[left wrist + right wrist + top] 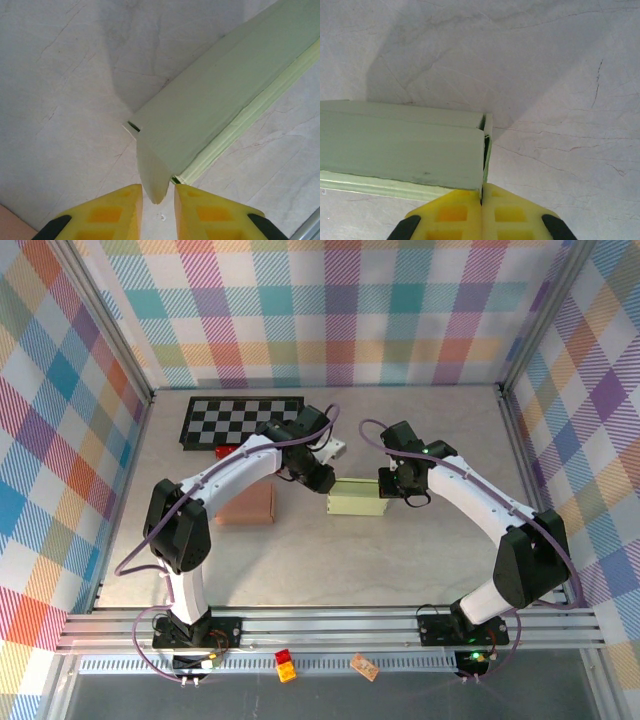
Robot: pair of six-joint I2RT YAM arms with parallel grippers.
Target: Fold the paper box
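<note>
Left claw (157, 190) pinches paper box (220, 100) flap (arm bent over) | right claw (481, 192) pinches opposite end

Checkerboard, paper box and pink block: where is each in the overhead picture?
checkerboard (228, 421): top view, middle of the board.
paper box (355, 502): top view, middle of its green top face.
pink block (248, 507): top view, its top face.

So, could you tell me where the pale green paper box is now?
In the top view, the pale green paper box lies mid-table between the left gripper and right gripper, right of a pink box.
</note>
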